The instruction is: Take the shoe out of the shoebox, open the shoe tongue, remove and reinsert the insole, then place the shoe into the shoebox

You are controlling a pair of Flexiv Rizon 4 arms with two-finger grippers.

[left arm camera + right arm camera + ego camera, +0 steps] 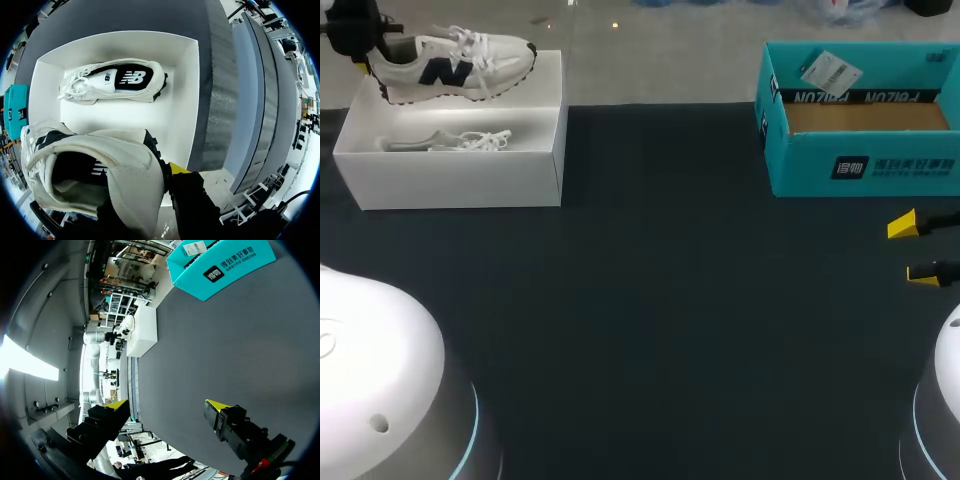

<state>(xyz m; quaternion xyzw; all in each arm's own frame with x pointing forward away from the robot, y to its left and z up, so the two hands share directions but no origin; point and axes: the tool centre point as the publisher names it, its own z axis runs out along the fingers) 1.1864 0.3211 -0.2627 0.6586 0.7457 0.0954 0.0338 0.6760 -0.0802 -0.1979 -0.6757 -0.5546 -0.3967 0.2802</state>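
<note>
Dark table (650,300) | left gripper (365,58) pinches the heel of the white shoe (450,62), held above the far edge of the white shoebox (460,180) at far left | second shoe (445,141) lies inside it | right gripper (918,248) spread wide at right, near the teal box (860,165)

The shoebox (460,180) is plain white. The lying sneaker (445,141) inside it is white with white laces. The raised sneaker (450,62) above the shoebox is white with a dark logo and dark-edged sole. Right of the shoebox, the teal box (800,165) is brown inside. The table (660,300) is dark grey. The right gripper (918,248) has yellow fingertips (902,226).
</note>
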